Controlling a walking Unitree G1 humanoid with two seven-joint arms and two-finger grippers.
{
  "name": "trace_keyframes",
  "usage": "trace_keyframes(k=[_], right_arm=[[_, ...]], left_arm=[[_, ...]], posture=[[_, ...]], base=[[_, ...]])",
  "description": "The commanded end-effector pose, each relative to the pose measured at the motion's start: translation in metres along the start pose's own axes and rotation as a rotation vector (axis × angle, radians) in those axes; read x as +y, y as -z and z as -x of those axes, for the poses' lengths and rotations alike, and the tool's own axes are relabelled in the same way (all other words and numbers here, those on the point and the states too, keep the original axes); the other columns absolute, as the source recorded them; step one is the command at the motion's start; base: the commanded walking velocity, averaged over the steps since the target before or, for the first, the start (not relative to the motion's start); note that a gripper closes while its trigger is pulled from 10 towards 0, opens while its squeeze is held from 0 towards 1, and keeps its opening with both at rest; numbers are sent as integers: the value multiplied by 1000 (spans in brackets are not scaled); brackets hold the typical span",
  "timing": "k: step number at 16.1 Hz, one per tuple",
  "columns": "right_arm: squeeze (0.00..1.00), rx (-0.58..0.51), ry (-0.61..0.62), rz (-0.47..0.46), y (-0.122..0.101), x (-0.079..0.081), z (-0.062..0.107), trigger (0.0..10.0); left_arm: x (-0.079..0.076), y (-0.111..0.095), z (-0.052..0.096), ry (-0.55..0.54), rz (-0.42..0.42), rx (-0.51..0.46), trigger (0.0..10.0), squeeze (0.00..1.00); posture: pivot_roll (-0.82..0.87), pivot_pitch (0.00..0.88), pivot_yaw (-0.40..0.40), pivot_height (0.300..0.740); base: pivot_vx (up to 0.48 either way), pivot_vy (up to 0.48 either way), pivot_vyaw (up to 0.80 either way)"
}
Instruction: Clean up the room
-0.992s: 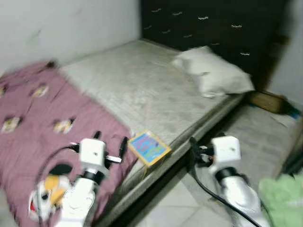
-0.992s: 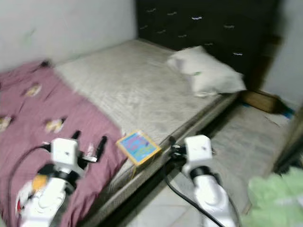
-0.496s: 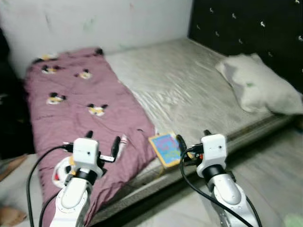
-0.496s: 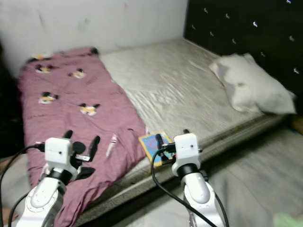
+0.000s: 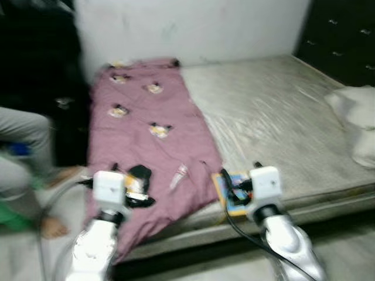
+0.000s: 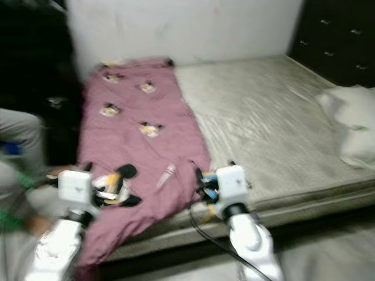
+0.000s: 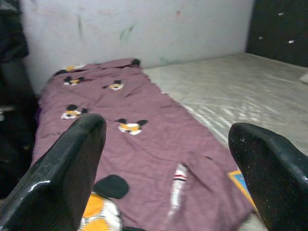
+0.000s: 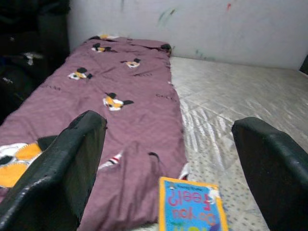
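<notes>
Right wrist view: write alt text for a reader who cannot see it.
The open right tool, its two black fingers wide apart, faces a bed where a blue book lies on the bare mattress. Beside the book, a maroon blanket with cartoon prints stretches back to a pale wall.

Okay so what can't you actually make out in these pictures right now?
- Book: the right wrist view's edge cuts its near end off; in the eye views the right pincer covers most of it.
- Pillow: cut by the left eye view's edge.
- Person beside the bed: blurred, cut by the edge.
- Blanket prints: eye views too blurred for detail.
- Left pincer: open.
</notes>
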State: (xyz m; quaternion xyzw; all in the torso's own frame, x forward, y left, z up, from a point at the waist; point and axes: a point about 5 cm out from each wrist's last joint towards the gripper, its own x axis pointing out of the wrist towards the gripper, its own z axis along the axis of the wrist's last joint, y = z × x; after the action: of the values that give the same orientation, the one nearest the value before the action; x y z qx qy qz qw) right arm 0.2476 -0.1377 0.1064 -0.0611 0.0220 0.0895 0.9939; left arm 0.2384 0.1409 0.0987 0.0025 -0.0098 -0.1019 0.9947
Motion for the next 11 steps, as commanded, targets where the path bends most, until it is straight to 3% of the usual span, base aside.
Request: trace_keyframes(k=[1, 5, 11], right_arm=[[0, -12, -7, -17, -2, 4, -3, 10000], [0, -14, -13, -17, -1, 5, -5, 10000], [0, -20, -7, -40, 0, 6, -5, 10000]], left_arm=[[5, -4, 0, -7, -30, -12, 10000, 0], [6, -4, 0, -11, -33, -13, 10000, 0], [5, -4, 0, 7, -17, -7, 10000, 0]], posture=[[-58, 0, 0, 740], [-58, 0, 0, 740], [-47, 0, 6, 740]], base=[[0, 0, 800], [0, 0, 800], [0, 0, 0]])
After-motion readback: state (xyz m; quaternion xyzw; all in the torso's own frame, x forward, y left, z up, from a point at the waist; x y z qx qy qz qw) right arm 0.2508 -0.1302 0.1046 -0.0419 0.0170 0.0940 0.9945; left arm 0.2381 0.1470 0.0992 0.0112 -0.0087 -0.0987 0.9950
